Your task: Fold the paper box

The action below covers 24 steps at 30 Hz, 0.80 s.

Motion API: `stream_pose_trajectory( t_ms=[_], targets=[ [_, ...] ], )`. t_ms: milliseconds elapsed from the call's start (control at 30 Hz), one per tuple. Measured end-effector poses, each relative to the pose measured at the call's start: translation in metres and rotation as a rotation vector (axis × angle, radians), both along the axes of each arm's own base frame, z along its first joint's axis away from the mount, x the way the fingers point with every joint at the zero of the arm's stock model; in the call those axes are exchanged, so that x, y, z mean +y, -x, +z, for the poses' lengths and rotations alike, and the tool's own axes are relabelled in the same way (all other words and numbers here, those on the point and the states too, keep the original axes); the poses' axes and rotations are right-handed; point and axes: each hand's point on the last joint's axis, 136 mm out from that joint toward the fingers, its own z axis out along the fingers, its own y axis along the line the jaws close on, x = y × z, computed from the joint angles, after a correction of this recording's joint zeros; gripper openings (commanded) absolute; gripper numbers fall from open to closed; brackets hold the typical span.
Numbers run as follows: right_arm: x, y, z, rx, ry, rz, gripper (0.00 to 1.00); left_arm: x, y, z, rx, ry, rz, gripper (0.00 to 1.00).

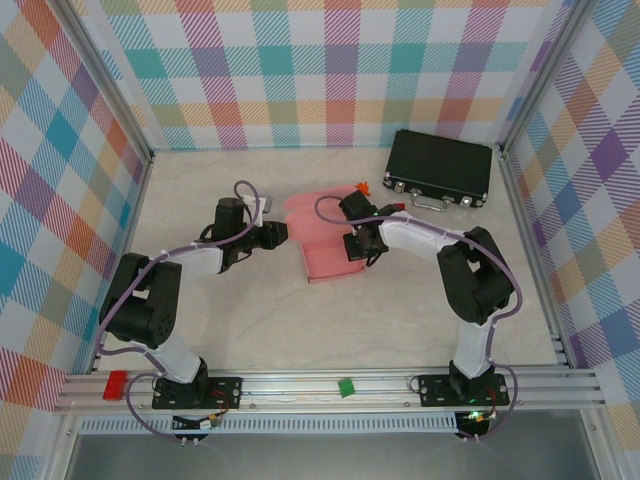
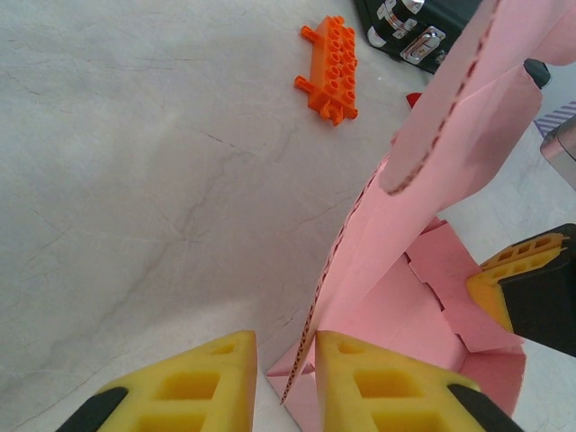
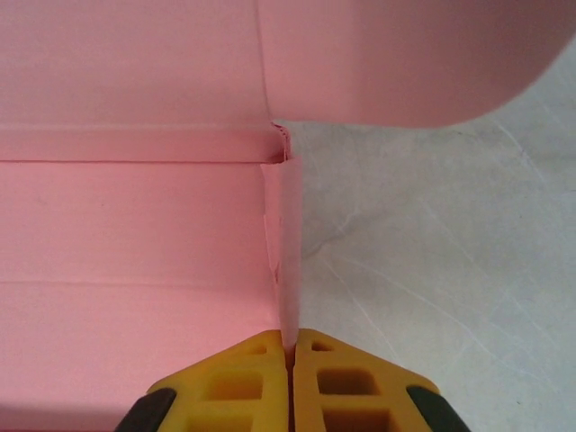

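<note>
The paper box (image 1: 322, 248) is a light-pink card sheet, partly raised, lying mid-table between both grippers. My left gripper (image 1: 283, 233) stands mostly shut at the box's left edge. In the left wrist view the corrugated edge of a raised wall (image 2: 360, 243) runs into the gap of the left gripper (image 2: 286, 378), close against the right-hand finger (image 2: 378, 378). My right gripper (image 1: 353, 246) is on the box's right side. The right wrist view shows the right gripper (image 3: 292, 346) shut on a thin upright side flap (image 3: 286, 243), with the box floor (image 3: 135, 225) to the left of it.
A black case (image 1: 440, 167) lies at the back right. An orange toy (image 2: 331, 70) sits just behind the box, with a small red block (image 1: 402, 207) near it. A red piece (image 1: 115, 385) and a green piece (image 1: 346, 387) rest on the front rail.
</note>
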Motion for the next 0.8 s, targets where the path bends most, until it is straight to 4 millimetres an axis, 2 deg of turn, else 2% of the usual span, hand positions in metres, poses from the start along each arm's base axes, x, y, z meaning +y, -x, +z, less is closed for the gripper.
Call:
stream_pose_trajectory(
  t_ms=[333,467,600,800],
  targets=[
    [-0.010,-0.002,-0.002,-0.019,0.087,-0.016,0.15,0.000,0.000,0.000,0.000,0.000,0.000,0.24],
    [-0.010,0.000,-0.009,-0.002,0.097,-0.015,0.17,0.000,0.000,0.000,0.000,0.000,0.000,0.24],
    [-0.011,0.002,-0.017,0.018,0.105,-0.013,0.15,0.000,0.000,0.000,0.001,0.000,0.000,0.24],
    [-0.011,0.002,-0.017,0.019,0.105,-0.017,0.10,0.000,0.000,0.000,0.001,0.000,0.000,0.24]
  ],
)
